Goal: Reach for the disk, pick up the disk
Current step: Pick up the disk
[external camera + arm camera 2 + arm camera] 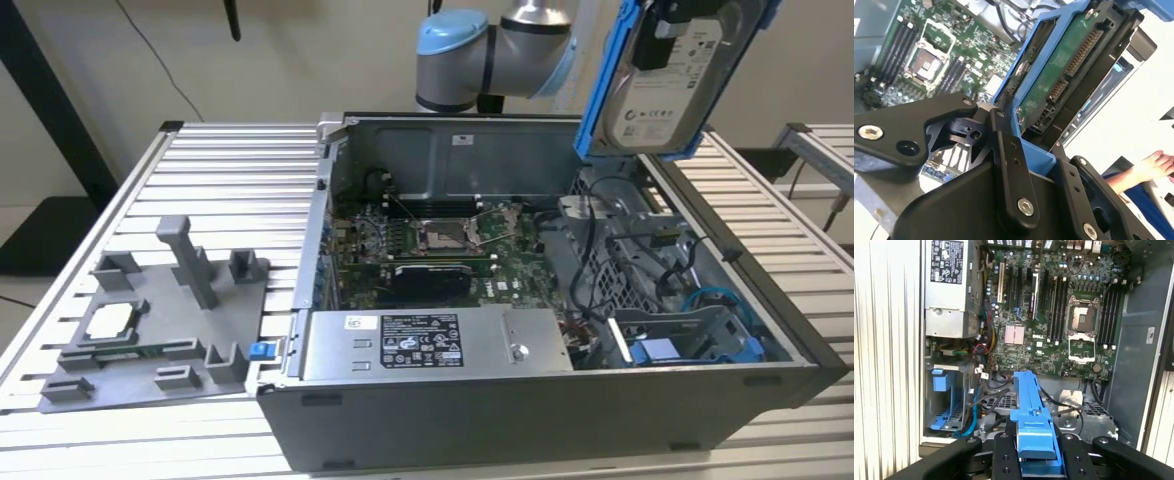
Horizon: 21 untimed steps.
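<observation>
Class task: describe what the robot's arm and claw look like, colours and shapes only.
The arm has grey and silver tube segments with a light blue round joint cap. The claw is matte black, built of flat jointed links fastened with silver bolts.

This looks like a robotics lab or test workshop. An open desktop computer case (561, 400) lies on a workbench of ribbed aluminium profiles (227, 170), its motherboard (441, 240) exposed below the gripper (1036, 460) of an industrial arm (487, 50). Well off to the side of the gripper, a grey moulded fixture (160, 330) with slots and posts sits on the bench. Plain pale walls (320, 60) stand behind, and a person's hand (1154, 165) shows beyond the gripper.
</observation>
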Motion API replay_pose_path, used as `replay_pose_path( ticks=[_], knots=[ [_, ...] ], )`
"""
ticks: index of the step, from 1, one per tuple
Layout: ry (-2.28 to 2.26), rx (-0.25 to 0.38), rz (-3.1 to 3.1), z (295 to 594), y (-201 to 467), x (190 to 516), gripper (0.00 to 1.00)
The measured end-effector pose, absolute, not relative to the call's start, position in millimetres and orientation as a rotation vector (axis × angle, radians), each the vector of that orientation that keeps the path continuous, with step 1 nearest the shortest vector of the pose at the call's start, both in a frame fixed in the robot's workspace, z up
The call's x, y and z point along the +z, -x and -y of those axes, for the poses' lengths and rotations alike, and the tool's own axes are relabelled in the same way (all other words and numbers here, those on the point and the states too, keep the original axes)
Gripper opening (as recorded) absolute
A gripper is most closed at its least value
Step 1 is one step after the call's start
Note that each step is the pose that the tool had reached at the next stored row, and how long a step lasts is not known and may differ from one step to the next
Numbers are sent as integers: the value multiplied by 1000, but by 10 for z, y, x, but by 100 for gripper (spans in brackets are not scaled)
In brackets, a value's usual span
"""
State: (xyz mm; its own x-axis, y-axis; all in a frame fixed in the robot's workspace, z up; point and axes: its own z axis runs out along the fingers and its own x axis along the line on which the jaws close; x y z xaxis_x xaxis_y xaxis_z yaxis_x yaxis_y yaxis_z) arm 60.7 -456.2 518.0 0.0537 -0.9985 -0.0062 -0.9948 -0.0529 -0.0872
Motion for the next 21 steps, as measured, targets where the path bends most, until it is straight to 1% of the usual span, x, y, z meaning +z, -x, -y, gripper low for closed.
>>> replay_pose_path(
  ticks=[6,21],
  knots=[
    [2230,-85,-2114,4809,-618,5156,0],
    [2230,-85,-2114,5256,-680,5094,0]
  ],
)
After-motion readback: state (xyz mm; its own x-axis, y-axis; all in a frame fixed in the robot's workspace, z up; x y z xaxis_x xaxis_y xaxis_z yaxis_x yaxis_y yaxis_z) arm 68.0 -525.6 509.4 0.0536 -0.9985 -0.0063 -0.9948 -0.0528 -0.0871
